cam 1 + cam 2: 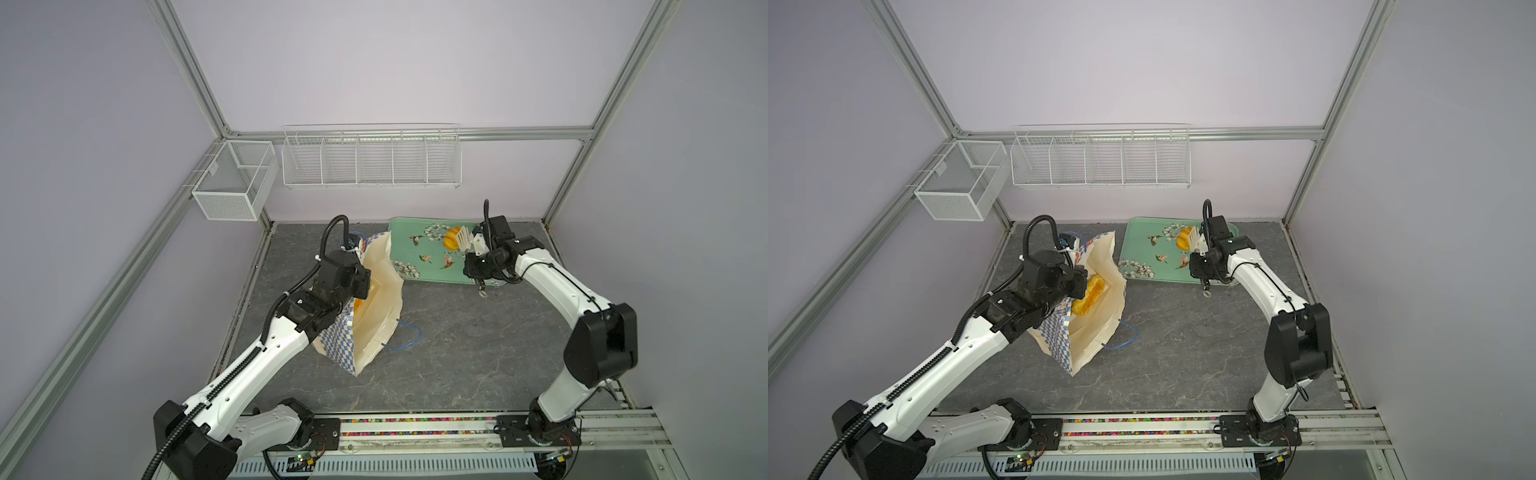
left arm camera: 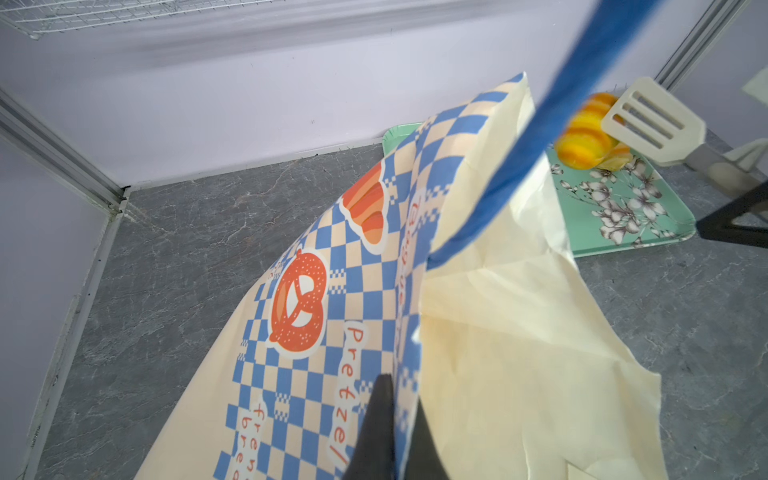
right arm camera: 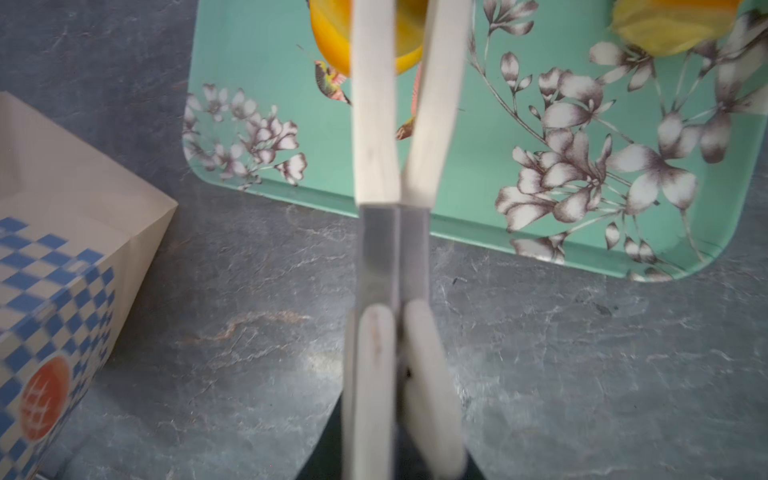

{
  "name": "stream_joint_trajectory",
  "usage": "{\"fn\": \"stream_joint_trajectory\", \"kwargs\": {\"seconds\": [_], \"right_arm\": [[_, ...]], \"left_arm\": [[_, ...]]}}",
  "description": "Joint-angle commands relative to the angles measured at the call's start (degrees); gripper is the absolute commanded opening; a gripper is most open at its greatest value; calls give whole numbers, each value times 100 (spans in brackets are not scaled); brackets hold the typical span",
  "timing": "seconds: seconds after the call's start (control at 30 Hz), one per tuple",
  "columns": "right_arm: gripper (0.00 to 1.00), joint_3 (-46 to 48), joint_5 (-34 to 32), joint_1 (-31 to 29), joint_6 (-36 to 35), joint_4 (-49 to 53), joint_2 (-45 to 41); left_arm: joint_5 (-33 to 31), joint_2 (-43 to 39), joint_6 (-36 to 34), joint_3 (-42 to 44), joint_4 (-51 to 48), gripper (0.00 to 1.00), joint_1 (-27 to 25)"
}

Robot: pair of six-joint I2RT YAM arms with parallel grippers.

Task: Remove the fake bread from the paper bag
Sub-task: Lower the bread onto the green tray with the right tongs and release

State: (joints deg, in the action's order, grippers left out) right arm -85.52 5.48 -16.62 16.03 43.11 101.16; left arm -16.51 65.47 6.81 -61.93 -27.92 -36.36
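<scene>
left gripper (image 2: 401, 436) shut tight, pinching the checkered rim of the bag (image 1: 376, 303); blue cord (image 2: 540, 137) crosses the left wrist view, blurred; bag sits on the left of the table (image 1: 457, 340), leaning, mouth open upward; long bread (image 1: 1088, 296) shows inside it, against the left wall; right gripper (image 1: 478, 246) closed on the handles of the tongs (image 1: 462, 238); tong blades clamp a striped bread (image 1: 450, 241) over the far right part of the tray (image 1: 419, 254); cannot tell whether that bread touches the tray; yellow piece (image 3: 673, 20) lies on the tray just beside, probably another bread, cut off by the frame edge; tray far and right of the bag, near it but apart
</scene>
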Motion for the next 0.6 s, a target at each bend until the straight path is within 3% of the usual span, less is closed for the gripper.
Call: {"fn": "stream_joint_trajectory", "kwargs": {"seconds": [0.0, 0.23, 0.43, 0.57], "right_arm": [[7, -509, 272, 212, -187, -477, 506], [7, -1366, 178, 436, -264, -278, 1589], [8, -1789, -73, 449, -346, 22, 1927], [15, -1848, -198, 625, -364, 175, 1992]], "left_arm": [[47, 25, -179, -118, -4, 0, 45], [81, 31, -185, 22, 76, 0, 68], [122, 8, -150, 101, 85, 0, 68], [128, -92, -51, 190, 103, 0, 84]]}}
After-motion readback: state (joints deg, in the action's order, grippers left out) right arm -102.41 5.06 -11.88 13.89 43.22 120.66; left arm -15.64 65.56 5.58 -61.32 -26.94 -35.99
